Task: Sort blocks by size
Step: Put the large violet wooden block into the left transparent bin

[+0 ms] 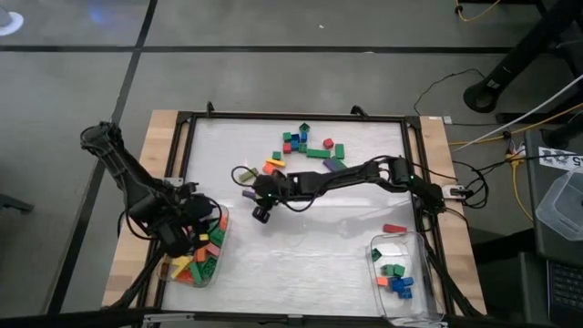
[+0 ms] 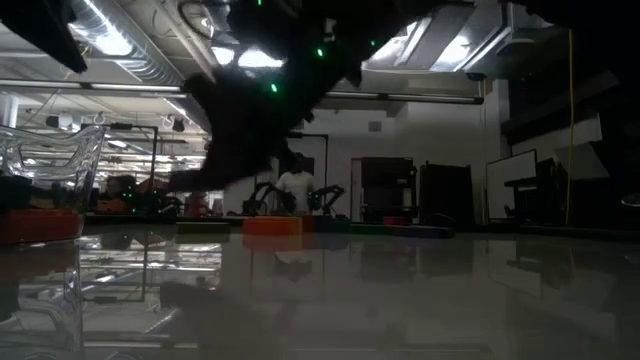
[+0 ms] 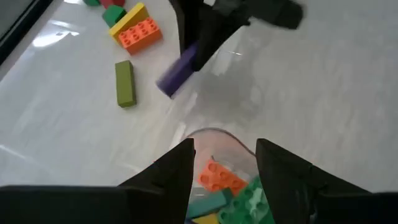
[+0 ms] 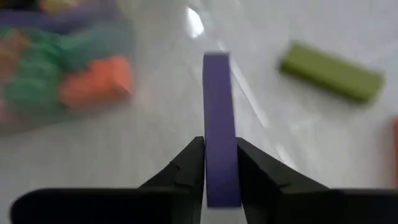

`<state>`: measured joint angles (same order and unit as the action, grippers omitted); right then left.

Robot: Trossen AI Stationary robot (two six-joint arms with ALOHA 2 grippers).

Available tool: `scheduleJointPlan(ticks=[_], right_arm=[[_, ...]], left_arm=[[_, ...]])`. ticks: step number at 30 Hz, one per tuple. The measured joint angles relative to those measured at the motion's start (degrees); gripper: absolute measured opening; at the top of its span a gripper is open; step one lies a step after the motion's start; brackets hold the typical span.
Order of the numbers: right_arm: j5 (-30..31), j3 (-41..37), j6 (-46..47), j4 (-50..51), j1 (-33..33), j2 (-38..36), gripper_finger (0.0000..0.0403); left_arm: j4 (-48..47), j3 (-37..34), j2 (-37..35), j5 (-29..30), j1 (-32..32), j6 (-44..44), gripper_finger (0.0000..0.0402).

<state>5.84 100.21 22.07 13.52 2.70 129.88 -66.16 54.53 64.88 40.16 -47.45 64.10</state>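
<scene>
So the white tabletop (image 1: 301, 246) has two clear tubs: the long-brick one (image 1: 196, 260) down at 8 o'clock, the short-brick one (image 1: 405, 273) at 5, with the loose pile of blocks (image 1: 305, 144) up at 12. My right tool (image 1: 259, 206) is mid-tabletop, pinched narrow on a long purple brick (image 4: 217, 118), whose long axis runs straight out past my fingertips. The long-brick tub lies at about 8 o'clock from it, so that's where I'd head. My left tool (image 3: 224, 163) hangs over that tub, jaws apart, holding nothing.

Overhead looks straight down; low looks level; wrists close above table (image 1: 301, 237).
</scene>
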Motion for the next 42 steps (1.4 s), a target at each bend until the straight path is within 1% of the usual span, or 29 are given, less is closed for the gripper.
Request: scheduleJointPlan(ticks=[3, 9, 11, 17, 22, 27, 32, 35, 38, 42], right_arm=[[-0.6, 2.4, -3.5, 0.1, 1.3, 0.0, 0.0075], [-0.8, 5.7, -10.8, 0.0, 4.1, -0.1, 0.0009], [-0.2, 6.0, -11.9, -0.1, 4.5, -0.1, 0.0004], [1.1, 6.1, -11.9, 0.1, 4.8, -0.1, 0.0034], [1.0, 6.1, -11.9, 0.4, 4.8, 0.1, 0.0056], [0.2, 6.1, -11.9, 0.2, 4.8, 0.1, 0.0099], [5.2, 6.2, -11.5, -0.3, 4.8, 1.6, 0.0161], [7.2, 6.2, -9.2, -0.4, 4.8, 3.7, 0.0191], [8.2, 6.2, -8.8, -0.4, 4.7, 5.6, 0.0213], [9.7, 6.2, -8.7, -0.5, 4.6, 7.4, 0.0230]], left_arm=[[1.9, -2.1, 0.0, 0.2, 1.5, -0.6, 0.0159], [8.7, -5.5, 0.0, 0.1, 4.3, -7.1, 0.0159], [10.2, -5.8, 0.0, 0.2, 5.0, -9.4, 0.0159], [12.7, -6.3, 0.0, 0.1, 6.3, -13.5, 0.0159], [12.9, -6.3, 0.0, 0.1, 6.3, -13.7, 0.0159], [12.8, -6.3, 0.0, 0.0, 6.3, -13.9, 0.0159], [12.8, -6.3, 0.0, -0.1, 6.3, -14.8, 0.0159], [12.8, -6.3, 0.0, -0.1, 6.3, -14.8, 0.0159], [12.8, -6.3, 0.0, -0.1, 6.3, -14.8, 0.0159], [12.8, -6.3, 0.0, -0.1, 6.3, -14.7, 0.0159]])
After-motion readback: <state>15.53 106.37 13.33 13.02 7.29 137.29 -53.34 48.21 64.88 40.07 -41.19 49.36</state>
